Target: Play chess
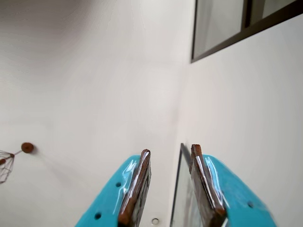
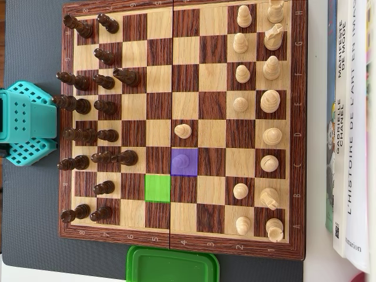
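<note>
You had an early game on the chessboard [image 2: 176, 126], two light pawns [image 2: 183, 130] near centre, green square [image 2: 157, 188] empty and purple square [image 2: 184, 162] holding one of them, while your claw [image 1: 170, 187], jaws apart on nothing, faced the ceiling, arm base [image 2: 26, 122] at the board's nine o'clock.

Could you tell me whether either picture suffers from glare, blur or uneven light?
Wrist view: soft, slightly blurred throughout, bright glare streaks on the teal end effector, dim upper-left corner. Overhead view: sharp, evenly lit chessboard, short soft shadows beside the pieces, no noticeable glare.
</note>
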